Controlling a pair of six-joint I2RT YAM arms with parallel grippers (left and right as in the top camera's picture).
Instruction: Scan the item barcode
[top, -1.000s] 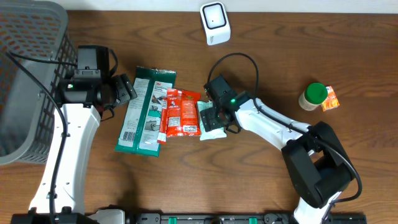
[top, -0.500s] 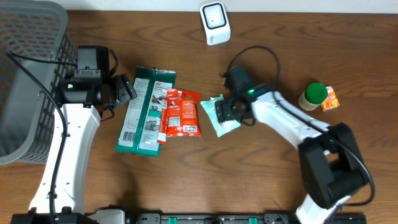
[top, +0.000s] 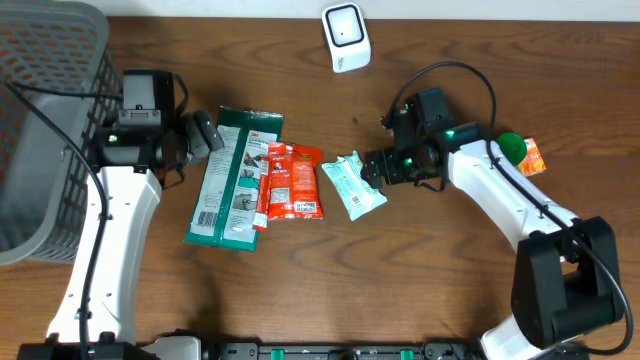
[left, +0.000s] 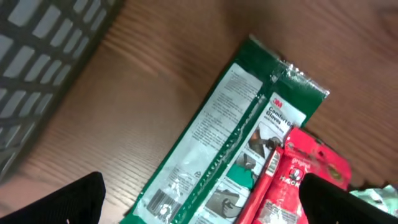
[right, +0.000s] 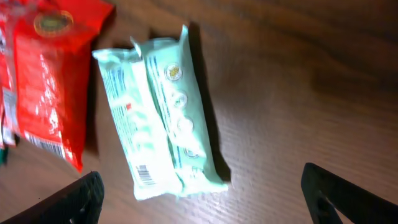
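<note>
Right of centre, the right hand (top: 375, 170) hovers spread beside the mint packet (top: 353, 187): pinch 1 long edge, keeping its barcode (right: 144, 174) clear for the scanner (top: 346, 37).

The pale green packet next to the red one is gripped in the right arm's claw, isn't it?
Not gripped. The pale green packet lies loose on the table next to the red packet; the right gripper stands open and clear of it, as the right wrist view shows.
</note>
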